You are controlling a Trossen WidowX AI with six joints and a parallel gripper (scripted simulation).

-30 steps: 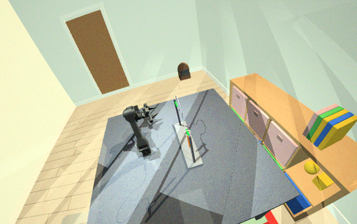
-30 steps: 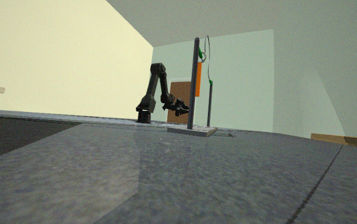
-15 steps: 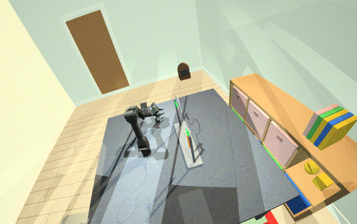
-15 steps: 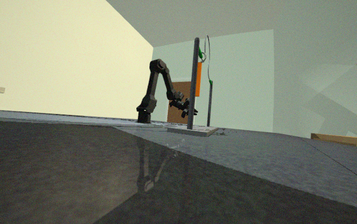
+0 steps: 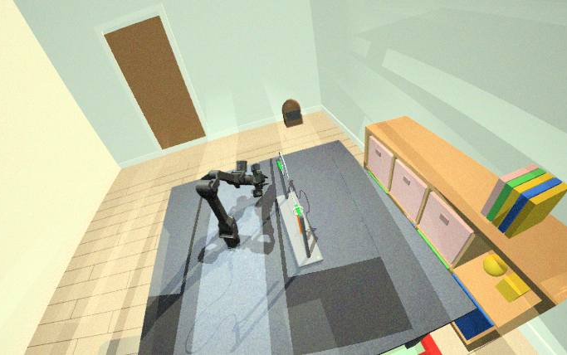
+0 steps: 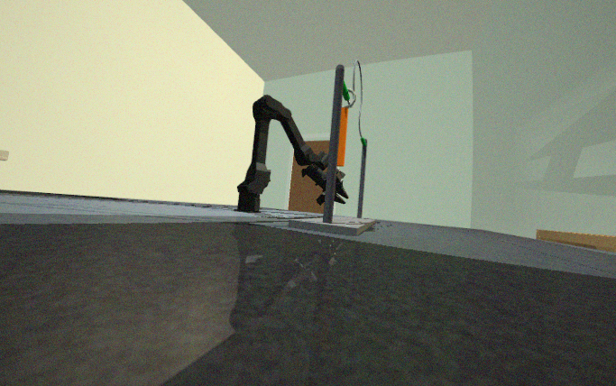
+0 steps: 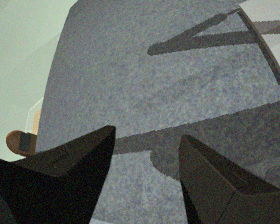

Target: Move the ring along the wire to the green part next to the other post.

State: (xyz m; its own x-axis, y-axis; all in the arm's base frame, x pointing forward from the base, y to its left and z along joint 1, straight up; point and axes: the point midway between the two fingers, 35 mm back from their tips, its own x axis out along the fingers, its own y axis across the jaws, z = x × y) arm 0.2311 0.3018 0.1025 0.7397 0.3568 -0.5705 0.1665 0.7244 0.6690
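Observation:
The white ring (image 6: 354,98) (image 5: 297,207) hangs around the green part (image 6: 345,91) beside the taller post (image 5: 305,242) (image 6: 333,153). Its orange handle (image 5: 300,224) (image 6: 343,136) hangs straight down close to that post. The grey wire (image 6: 361,100) arches to the other green part (image 5: 280,164) (image 6: 363,142) on the shorter post (image 6: 362,182). My gripper (image 5: 267,182) (image 6: 345,198) (image 7: 148,139) is partly open with nothing between its fingers. It is on the arm's side of the wire, apart from the handle and lower than it. Ring and handle do not show in the wrist view.
Both posts stand on a pale base plate (image 5: 290,240) (image 6: 353,229) on the dark table. A wooden shelf (image 5: 453,169) with bins and blocks stands beyond the table. The wrist view shows table, shadows and a brown object (image 7: 21,142) at the left.

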